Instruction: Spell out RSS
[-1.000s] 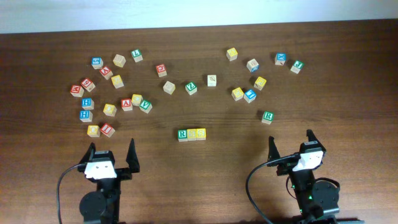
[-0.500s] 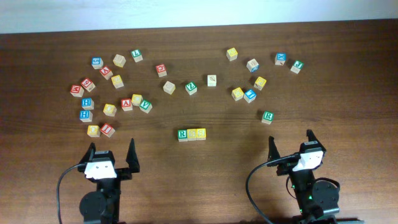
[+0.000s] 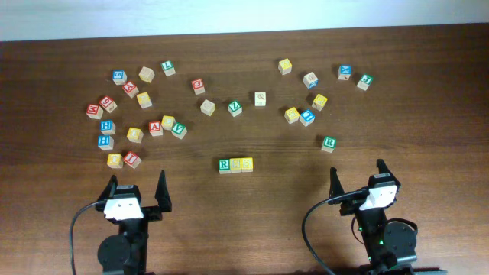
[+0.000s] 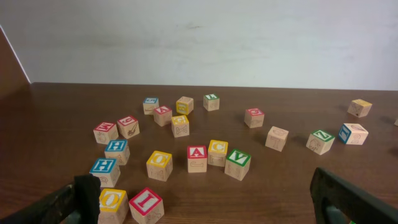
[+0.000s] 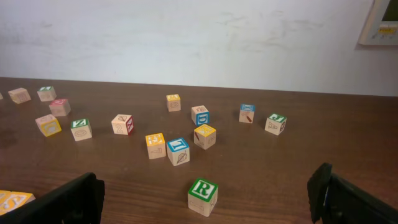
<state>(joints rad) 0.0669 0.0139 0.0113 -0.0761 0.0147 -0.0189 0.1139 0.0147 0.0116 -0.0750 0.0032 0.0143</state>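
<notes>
While both arms sit at the near edge of the tabletop, the three task cubes lie in a straight row at the middle front, between the two arms and a little ahead of them. The R cube is at the left end, green letter up. The middle yellow cube touches its right side, and the end yellow cube touches that one. The letters on the yellow faces are too small to read from overhead.

The left gripper is released, jaws spread wide, nothing between them. It is well apart from the row. Just ahead of it stand a yellow O cube and a red I cube, side by side and close together.

The right gripper is likewise spread and empty, also clear of the row. A spare R cube stands alone ahead of it, apart from everything else.

Farther back, the remaining cubes are scattered in two loose groups, one behind each arm, none stacked.
</notes>
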